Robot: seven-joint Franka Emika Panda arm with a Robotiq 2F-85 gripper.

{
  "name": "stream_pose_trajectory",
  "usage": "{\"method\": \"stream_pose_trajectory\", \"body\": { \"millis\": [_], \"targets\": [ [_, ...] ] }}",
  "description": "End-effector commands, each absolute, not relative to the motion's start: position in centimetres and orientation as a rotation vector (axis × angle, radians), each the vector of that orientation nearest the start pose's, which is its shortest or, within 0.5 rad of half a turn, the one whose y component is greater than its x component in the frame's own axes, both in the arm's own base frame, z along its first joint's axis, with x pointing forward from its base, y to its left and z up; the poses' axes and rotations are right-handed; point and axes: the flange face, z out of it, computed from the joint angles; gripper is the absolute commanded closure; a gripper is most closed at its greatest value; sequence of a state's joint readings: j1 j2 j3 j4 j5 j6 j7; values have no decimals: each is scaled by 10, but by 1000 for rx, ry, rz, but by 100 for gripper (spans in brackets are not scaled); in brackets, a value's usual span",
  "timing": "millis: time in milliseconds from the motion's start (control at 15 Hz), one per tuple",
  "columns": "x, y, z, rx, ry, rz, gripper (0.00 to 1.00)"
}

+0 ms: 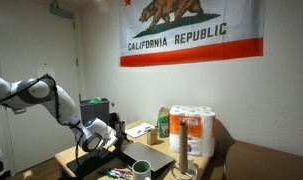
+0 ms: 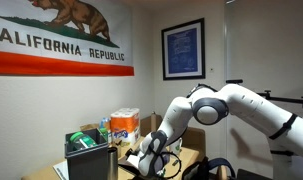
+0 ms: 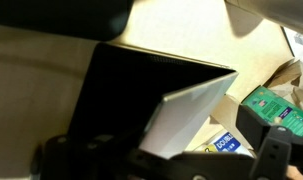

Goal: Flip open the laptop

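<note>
The laptop (image 3: 191,112) fills the wrist view, its lid lifted partway, with the dark screen (image 3: 121,95) on one side and a pale grey-silver face on the other. In an exterior view the laptop (image 1: 103,158) lies on the wooden table just under my gripper (image 1: 97,136). In an exterior view my gripper (image 2: 151,156) is low over the table, and the laptop is mostly hidden behind it. In the wrist view my gripper (image 3: 161,152) has its dark fingers spread apart, with the lid's edge between them.
A white mug (image 1: 141,168) stands right in front of the laptop. An upright tan box (image 1: 183,150), a pack of paper towels (image 1: 197,130) and a green bottle (image 1: 163,122) stand beside it. A dark bin (image 2: 91,160) is close by. A flag hangs on the wall.
</note>
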State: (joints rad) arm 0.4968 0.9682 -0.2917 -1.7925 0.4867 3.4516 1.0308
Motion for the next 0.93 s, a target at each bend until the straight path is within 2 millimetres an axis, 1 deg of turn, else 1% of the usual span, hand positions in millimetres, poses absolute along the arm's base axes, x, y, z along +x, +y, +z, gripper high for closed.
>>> {"method": "stream_pose_trajectory", "body": {
  "millis": [0,267,400,867],
  "targets": [
    [680,107,138,-2163,1407,-1060,0],
    [681,103,159,-2144,1406,-1071,0],
    [685,103,170,-2150,1401,-1076,0],
    [712,101,218,-2124,1364,-1156,0]
  ]
}}
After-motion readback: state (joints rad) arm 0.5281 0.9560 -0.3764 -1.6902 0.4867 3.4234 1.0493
